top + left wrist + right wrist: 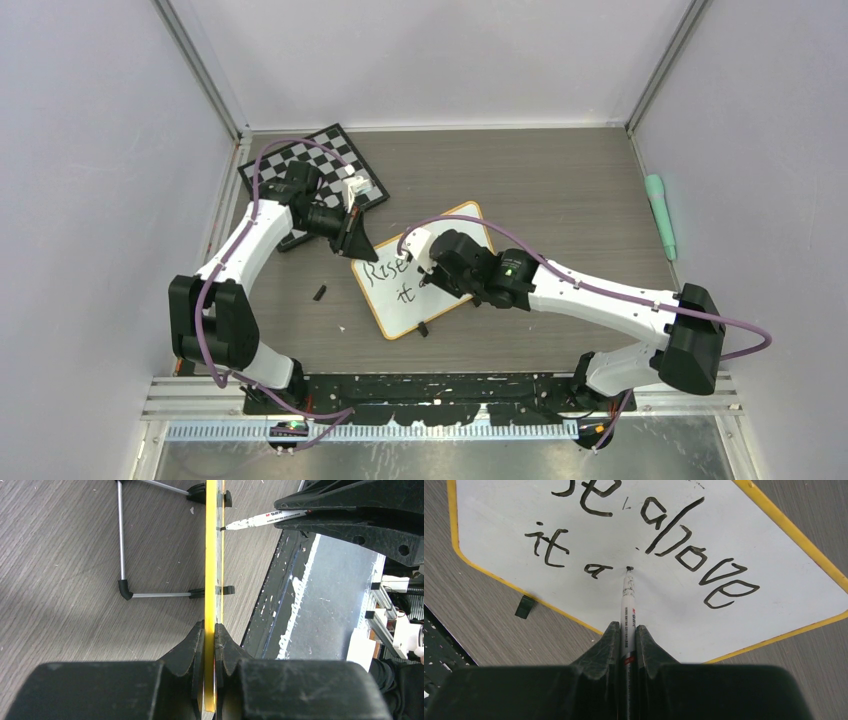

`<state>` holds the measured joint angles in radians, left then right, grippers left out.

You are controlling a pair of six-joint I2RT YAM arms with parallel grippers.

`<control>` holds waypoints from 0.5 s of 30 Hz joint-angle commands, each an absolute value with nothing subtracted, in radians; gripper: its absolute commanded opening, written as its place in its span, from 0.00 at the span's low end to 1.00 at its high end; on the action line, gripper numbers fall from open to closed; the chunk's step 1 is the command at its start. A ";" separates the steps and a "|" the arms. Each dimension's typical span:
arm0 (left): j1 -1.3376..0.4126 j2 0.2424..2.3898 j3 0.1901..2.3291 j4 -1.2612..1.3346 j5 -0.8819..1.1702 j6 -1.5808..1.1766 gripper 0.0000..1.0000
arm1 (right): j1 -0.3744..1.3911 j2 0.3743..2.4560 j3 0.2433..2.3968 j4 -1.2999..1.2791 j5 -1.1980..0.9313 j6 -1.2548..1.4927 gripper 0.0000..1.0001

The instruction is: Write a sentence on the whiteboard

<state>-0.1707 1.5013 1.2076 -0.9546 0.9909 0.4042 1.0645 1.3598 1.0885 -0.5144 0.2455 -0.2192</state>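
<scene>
The whiteboard, white with a yellow-orange rim, stands tilted at the table's middle. My left gripper is shut on its rim; the left wrist view shows the rim edge-on between the fingers. My right gripper is shut on a white marker, its black tip touching the board. The sentence reads "Rise above" on one line and "it a" on the other; the tip sits just past the "a". The marker also shows in the left wrist view.
A black-and-white chessboard lies behind the left arm. A green marker-like tool lies at the right wall. A small black piece lies left of the board. The board's wire stand rests behind it.
</scene>
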 commanded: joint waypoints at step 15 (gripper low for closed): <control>-0.173 1.502 1.229 -0.944 0.980 0.434 0.00 | 1.061 1.341 1.059 -0.542 0.198 -0.193 0.00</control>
<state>-0.1707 1.5013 1.2076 -0.9543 0.9909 0.4046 1.0645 1.3594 1.0420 -0.5396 0.1867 -0.1867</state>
